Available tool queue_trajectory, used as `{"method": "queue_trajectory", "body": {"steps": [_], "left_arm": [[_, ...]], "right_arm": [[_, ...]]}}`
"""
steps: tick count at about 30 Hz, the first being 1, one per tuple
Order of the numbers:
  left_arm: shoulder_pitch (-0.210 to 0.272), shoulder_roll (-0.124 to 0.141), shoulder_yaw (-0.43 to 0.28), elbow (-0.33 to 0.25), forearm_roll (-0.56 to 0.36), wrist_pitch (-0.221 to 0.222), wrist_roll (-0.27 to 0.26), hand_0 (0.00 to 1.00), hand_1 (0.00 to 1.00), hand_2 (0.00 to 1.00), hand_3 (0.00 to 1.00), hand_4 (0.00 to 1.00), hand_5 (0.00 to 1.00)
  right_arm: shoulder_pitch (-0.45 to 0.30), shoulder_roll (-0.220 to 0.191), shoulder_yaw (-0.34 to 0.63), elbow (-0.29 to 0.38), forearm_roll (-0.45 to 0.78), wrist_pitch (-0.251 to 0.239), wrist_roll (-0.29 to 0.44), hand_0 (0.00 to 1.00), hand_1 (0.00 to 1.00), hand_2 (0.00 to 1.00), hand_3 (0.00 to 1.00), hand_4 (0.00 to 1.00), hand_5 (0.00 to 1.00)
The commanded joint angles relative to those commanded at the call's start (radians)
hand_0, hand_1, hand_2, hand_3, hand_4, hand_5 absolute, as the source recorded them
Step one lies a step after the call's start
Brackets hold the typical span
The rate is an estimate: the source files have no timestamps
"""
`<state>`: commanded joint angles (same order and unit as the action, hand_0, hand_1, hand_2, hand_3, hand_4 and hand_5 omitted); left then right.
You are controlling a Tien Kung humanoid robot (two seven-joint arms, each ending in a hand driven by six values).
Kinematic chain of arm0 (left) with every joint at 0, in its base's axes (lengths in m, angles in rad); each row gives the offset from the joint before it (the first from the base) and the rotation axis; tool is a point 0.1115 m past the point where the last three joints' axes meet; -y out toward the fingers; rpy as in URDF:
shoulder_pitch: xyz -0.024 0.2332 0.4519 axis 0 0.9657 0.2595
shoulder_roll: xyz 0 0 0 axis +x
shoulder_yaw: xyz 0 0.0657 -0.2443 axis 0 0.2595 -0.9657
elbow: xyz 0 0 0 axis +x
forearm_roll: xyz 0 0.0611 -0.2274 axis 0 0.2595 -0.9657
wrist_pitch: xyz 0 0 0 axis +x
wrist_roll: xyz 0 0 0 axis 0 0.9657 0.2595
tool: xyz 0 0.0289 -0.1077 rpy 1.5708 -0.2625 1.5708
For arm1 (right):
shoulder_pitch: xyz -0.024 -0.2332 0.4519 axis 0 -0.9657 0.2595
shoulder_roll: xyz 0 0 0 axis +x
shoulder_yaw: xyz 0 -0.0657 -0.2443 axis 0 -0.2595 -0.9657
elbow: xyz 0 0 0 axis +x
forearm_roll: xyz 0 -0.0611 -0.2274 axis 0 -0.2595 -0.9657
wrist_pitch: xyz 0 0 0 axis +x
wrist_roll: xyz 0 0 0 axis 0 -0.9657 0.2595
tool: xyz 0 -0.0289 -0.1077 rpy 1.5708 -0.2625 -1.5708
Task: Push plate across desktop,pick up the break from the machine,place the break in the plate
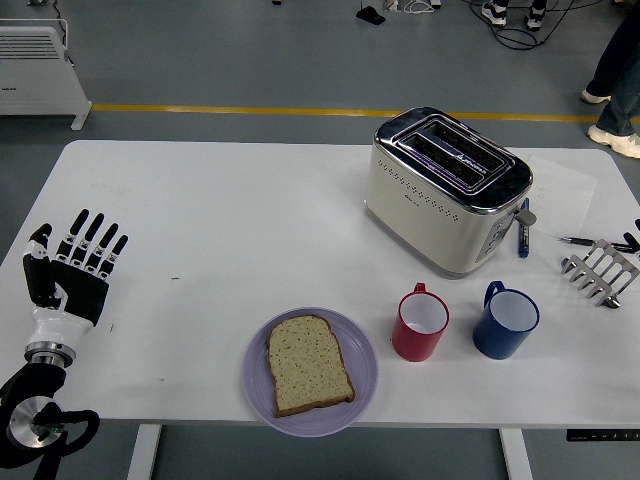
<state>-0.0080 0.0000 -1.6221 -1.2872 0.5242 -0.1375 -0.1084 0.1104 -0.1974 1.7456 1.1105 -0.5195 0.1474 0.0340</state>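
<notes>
Closest to the near edge of the white table, a little left of its middle, sits the lilac plate, its rim almost at the lip of the worktop. A single slice of bread lies flat in the plate, crust all round, filling most of the dish. Just to the right of the plate stands a red mug, upright and with its handle turned toward the far side, and beside that, a small gap between them, a blue mug in the same pose. Near the left edge the left hand is held level over the worktop with its palm facing up, all five fingers spread wide and straight, holding nothing; its black forearm drops away below the near left corner. At the right edge, level with the mugs and a bit farther back, a metal toast rack rests on the table, and a dark pen lies just beyond it. Only a black sliver of the right hand shows at that edge, too little to tell how its fingers stand. Farther back, right of centre, the cream and chrome toaster stands set at an angle, both its top slots dark, with a blue marker lying against its right end. Beyond the far right corner, on the grey floor, are a person's legs and shoes.
</notes>
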Motion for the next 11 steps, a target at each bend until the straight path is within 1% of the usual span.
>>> {"method": "queue_trajectory", "body": {"steps": [1, 11], "left_arm": [[0.0, 0.0, 0.0, 0.0, 0.0, -0.001, 0.0, 0.784, 0.786, 0.82, 0.75, 0.558, 0.998], [0.007, 0.0, 0.002, 0.003, 0.001, -0.005, 0.005, 0.784, 0.783, 0.82, 0.749, 0.559, 0.998]], "right_arm": [[0.0, -0.001, 0.001, 0.0, 0.0, 0.0, 0.0, 0.813, 0.781, 0.794, 0.777, 0.505, 0.634], [0.001, -0.009, -0.001, -0.007, 0.0, 0.005, -0.001, 0.812, 0.781, 0.793, 0.777, 0.503, 0.633]]}}
